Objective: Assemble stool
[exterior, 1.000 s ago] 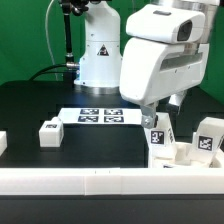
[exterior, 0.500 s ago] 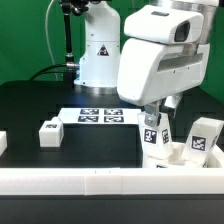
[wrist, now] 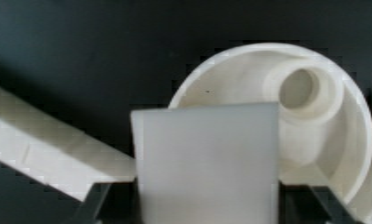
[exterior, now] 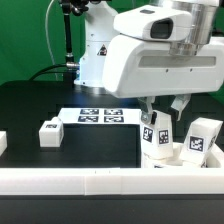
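The fingers (wrist: pixel 112 205) are closed partway on the flat sides of a blocky white leg, one dark pad on each side. This held leg (exterior: pixel 157 136) stands upright under the arm (exterior: pixel 160 60), at about 4 o'clock in the exterior view, with its tag facing the camera.

The exterior view shows the seat (exterior: pixel 182 156) only as a low white shape beside the held leg. The wrist view shows much more of it: the round seat (wrist: pixel 254 80) lies underside up, with a round socket near its rim. The held leg (wrist: pixel 204 160) covers part of the disc in that view. Neither view shows whether the leg touches the seat.

Only the exterior view shows these:
- A second leg (exterior: pixel 203 136) stands at 3 o'clock of the held one.
- A loose leg (exterior: pixel 50 131) lies on the dark tabletop (exterior: pixel 30 105), well apart at 9 o'clock.
- The marker board (exterior: pixel 100 116) lies between them, further back.

The border rail (exterior: pixel 100 181) runs along the front (the wrist view shows it as a slanted white bar).
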Robot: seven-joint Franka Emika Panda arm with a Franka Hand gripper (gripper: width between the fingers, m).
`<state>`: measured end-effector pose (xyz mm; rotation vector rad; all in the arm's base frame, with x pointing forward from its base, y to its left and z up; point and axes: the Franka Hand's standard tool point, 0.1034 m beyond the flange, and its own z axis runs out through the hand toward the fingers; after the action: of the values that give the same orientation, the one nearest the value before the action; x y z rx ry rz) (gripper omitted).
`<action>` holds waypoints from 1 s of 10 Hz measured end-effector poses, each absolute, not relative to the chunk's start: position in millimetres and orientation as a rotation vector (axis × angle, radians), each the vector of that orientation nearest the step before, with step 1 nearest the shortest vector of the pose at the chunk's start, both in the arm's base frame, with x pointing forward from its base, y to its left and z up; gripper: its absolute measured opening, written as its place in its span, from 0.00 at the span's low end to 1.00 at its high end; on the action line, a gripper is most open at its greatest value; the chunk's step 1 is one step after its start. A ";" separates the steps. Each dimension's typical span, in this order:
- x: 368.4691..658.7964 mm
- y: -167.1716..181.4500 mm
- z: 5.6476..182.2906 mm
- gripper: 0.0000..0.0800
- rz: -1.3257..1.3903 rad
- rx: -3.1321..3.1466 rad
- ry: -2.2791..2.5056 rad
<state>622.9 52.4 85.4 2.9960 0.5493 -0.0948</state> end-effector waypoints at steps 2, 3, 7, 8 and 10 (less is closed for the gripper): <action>623.7 54.3 85.7 0.42 -0.069 3.034 0.206; 623.7 53.9 85.7 0.42 -0.060 3.041 0.012; 627.4 48.9 84.9 0.42 -0.006 3.042 -0.416; 627.6 49.2 85.0 0.42 -0.001 3.027 -0.513; 627.7 49.8 85.1 0.42 0.005 2.997 -0.673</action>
<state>627.7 49.8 85.1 2.9967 -0.6730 0.0051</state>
